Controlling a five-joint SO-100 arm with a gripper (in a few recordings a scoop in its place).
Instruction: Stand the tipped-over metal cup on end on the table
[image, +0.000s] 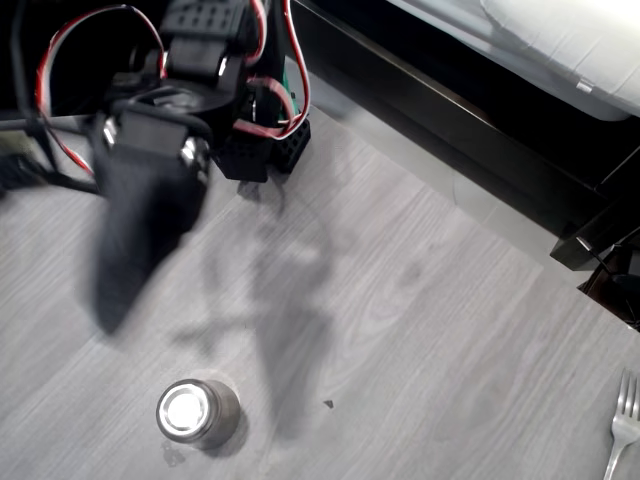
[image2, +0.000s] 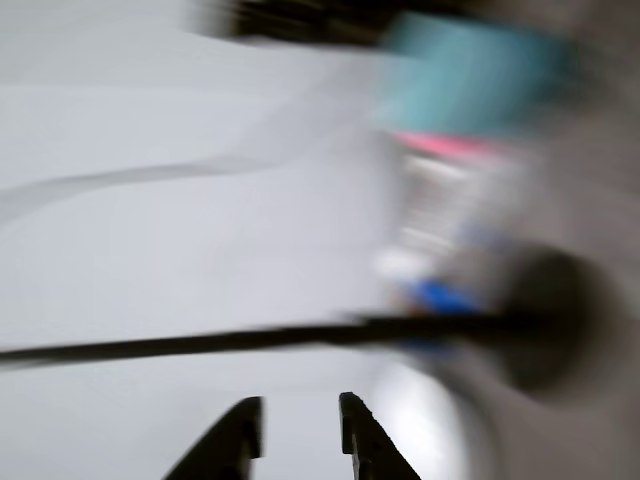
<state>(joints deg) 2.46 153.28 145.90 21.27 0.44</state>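
Below and slightly right of the raised gripper (image: 125, 290) in the overhead view, the cup (image: 197, 412) stands upright, apart from the narrowly parted, empty fingers.

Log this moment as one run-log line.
metal cup: upright on table, standing free | gripper: raised, apart from cup, holding nothing, jaws slightly parted | fork: right edge

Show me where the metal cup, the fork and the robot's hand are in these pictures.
metal cup (image: 196, 412): overhead view, on its shiny top face.
fork (image: 624, 408): overhead view, on the tines.
hand (image2: 300, 430): wrist view, midway between the two dark fingertips.
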